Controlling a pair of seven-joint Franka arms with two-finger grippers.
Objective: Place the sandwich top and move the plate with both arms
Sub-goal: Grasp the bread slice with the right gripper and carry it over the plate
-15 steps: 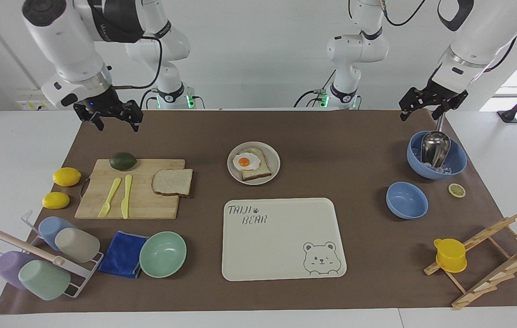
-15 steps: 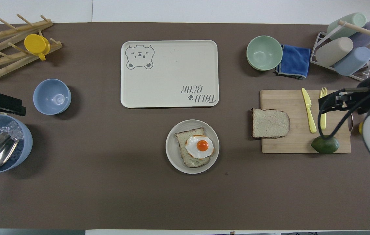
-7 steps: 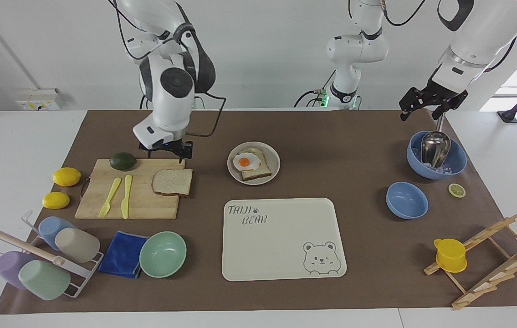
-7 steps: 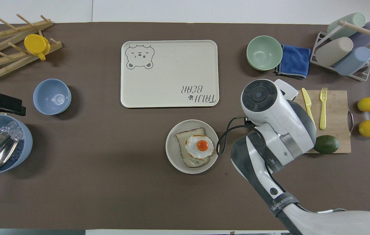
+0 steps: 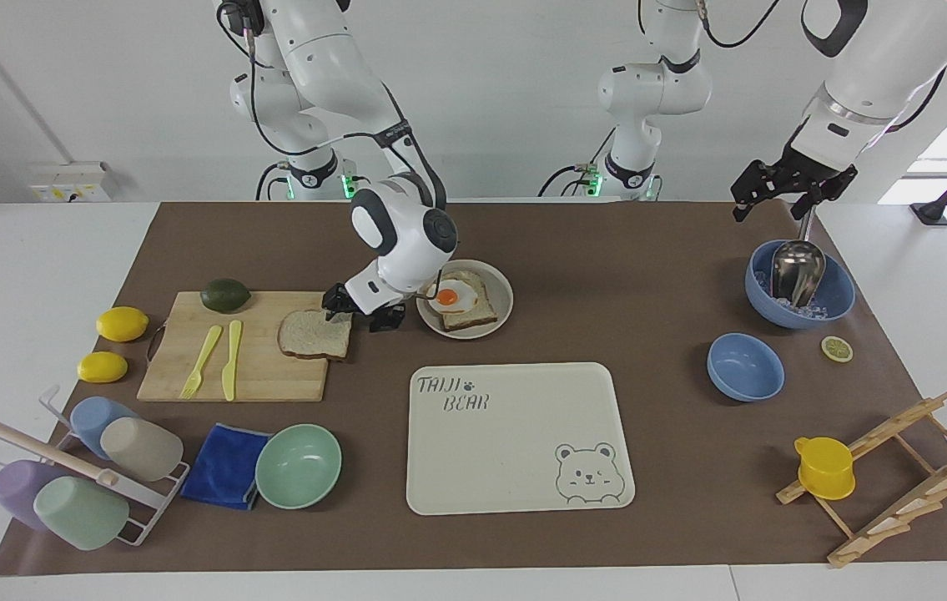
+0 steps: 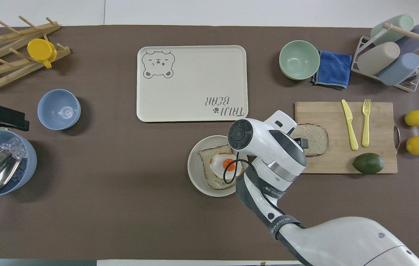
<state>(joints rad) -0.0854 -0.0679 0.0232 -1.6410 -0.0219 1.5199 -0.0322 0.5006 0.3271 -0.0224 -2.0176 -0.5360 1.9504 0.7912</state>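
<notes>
The sandwich top (image 5: 313, 334) (image 6: 314, 135), a plain brown slice, lies flat on the wooden board (image 5: 256, 367), at the board's end toward the plate. The round plate (image 5: 500, 315) (image 6: 194, 173) carries a second slice with a fried egg (image 5: 446, 296) on it. My right gripper (image 5: 359, 313) is open and hangs low between the plain slice and the plate. One of its fingers (image 6: 302, 142) is over the slice's edge; I cannot tell whether it touches. My left gripper (image 5: 786, 190) (image 6: 0, 118) waits open over the blue bowl with the scoop (image 5: 798, 284).
On the board are an avocado (image 5: 225, 295), a yellow fork and a knife. Two lemons (image 5: 121, 324) lie beside it. The bear tray (image 5: 515, 434) lies farther from the robots than the plate. Also around are a green bowl (image 5: 298, 466), a blue cloth, a cup rack, a small blue bowl (image 5: 744, 367) and a wooden rack.
My right arm has swung in from its end of the table and come down between the plain slice and the plate. The left arm, bread and plate have not moved.
</notes>
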